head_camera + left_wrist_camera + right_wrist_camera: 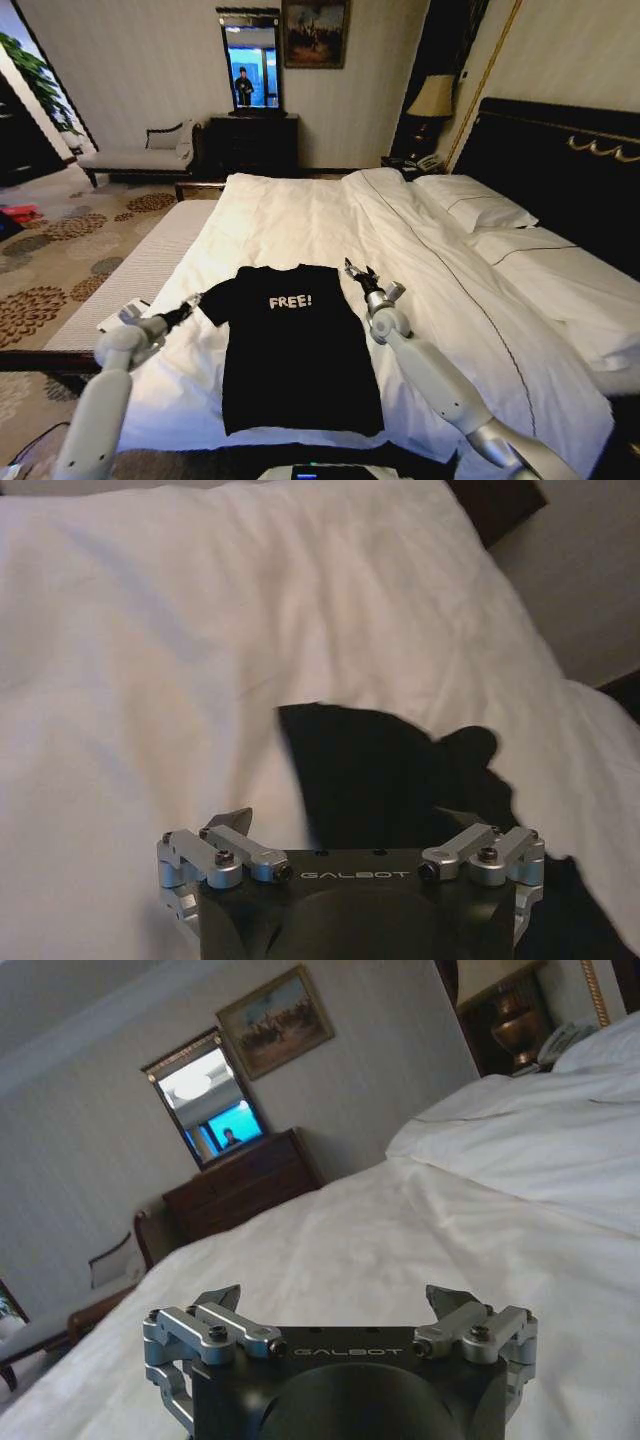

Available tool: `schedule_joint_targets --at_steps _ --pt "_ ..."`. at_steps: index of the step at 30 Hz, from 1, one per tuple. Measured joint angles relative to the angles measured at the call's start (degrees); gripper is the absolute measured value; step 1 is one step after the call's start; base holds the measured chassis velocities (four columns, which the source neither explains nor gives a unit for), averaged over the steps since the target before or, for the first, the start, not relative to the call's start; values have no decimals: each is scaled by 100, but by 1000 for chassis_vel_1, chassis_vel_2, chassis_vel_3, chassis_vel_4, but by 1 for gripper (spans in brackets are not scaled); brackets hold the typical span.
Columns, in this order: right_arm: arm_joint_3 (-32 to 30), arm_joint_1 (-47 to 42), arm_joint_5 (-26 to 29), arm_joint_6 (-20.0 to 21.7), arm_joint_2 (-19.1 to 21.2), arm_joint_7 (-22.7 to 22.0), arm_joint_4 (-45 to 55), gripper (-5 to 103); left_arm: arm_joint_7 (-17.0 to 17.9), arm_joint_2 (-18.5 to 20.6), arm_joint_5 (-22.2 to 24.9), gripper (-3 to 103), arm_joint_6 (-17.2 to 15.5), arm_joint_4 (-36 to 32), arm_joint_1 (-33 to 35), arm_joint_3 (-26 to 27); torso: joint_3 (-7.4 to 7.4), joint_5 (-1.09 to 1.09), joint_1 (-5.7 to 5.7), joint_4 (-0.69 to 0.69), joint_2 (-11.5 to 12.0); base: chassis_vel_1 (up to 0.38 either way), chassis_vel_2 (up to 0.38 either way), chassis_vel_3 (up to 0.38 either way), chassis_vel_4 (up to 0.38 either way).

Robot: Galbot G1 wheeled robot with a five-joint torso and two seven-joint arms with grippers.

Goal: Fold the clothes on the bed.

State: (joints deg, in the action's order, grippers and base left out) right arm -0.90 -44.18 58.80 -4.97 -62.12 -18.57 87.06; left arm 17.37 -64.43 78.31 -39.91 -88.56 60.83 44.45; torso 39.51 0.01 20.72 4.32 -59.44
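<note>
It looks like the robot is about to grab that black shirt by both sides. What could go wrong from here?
1. The black cotton T-shirt lies on a soft, wrinkled white duvet; the open left gripper at its sleeve might pinch bedding too.
2. The open right gripper sits just beside the other shoulder, so it may close on nothing.
3. Uneven grips could skew the fold.

A hotel-style bedroom is indicated: a large bed (420,250) made up in white with pillows (475,205), a dark headboard (560,160), a lamp (432,97), patterned carpet (70,260), a dresser (253,143), a mirror (250,62) and a framed painting (314,32).
</note>
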Motion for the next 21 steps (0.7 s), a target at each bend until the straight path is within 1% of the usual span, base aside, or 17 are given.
schedule_joint_targets --at_steps 2,6,9,10,12,13,15,17,18,19,20,21 --pt "0 0 -2 18 9 -26 -16 100 -33 -20 -41 100 14 43 -12 -7 0 0 0 -2 0 0 0 0 0" --pt "10 17 -8 64 -13 -118 -120 100 -151 -62 -150 100 93 134 -66 -35 0 -1 0 2 0 0 0 0 0" --pt "20 45 -8 79 -60 -158 -161 100 -217 -77 -179 100 141 143 -80 -39 0 -1 0 1 -1 0 0 0 0" --pt "35 67 -9 90 -111 -178 -198 100 -277 -88 -213 102 179 158 -96 -47 0 0 0 1 0 0 0 0 0" --pt "49 87 -15 100 -162 -191 -224 100 -309 -106 -233 97 205 181 -122 -62 0 -1 0 0 0 0 0 0 0" --pt "49 87 -15 100 -162 -191 -224 100 -309 -106 -233 97 205 181 -122 -62 0 -1 0 0 0 0 0 0 0" --pt "59 121 -15 117 -239 -221 -250 100 -334 -149 -310 87 248 222 -159 -96 0 -1 0 1 0 0 0 0 0" --pt "60 130 -15 119 -256 -229 -256 100 -342 -165 -340 87 257 230 -164 -107 0 -1 0 0 0 0 0 0 0" --pt "60 147 -14 123 -279 -245 -269 100 -345 -193 -392 77 267 247 -171 -119 0 -1 0 0 0 0 0 0 0" --pt "62 155 -13 129 -281 -255 -275 100 -348 -215 -441 77 275 265 -177 -128 0 -1 0 0 0 0 0 0 0" --pt "62 158 -10 136 -274 -266 -278 100 -357 -241 -503 71 293 289 -185 -138 0 -1 0 0 0 0 0 0 0" --pt "62 158 -10 136 -274 -266 -278 100 -357 -241 -503 71 293 289 -185 -138 0 -1 0 0 0 0 0 0 0"
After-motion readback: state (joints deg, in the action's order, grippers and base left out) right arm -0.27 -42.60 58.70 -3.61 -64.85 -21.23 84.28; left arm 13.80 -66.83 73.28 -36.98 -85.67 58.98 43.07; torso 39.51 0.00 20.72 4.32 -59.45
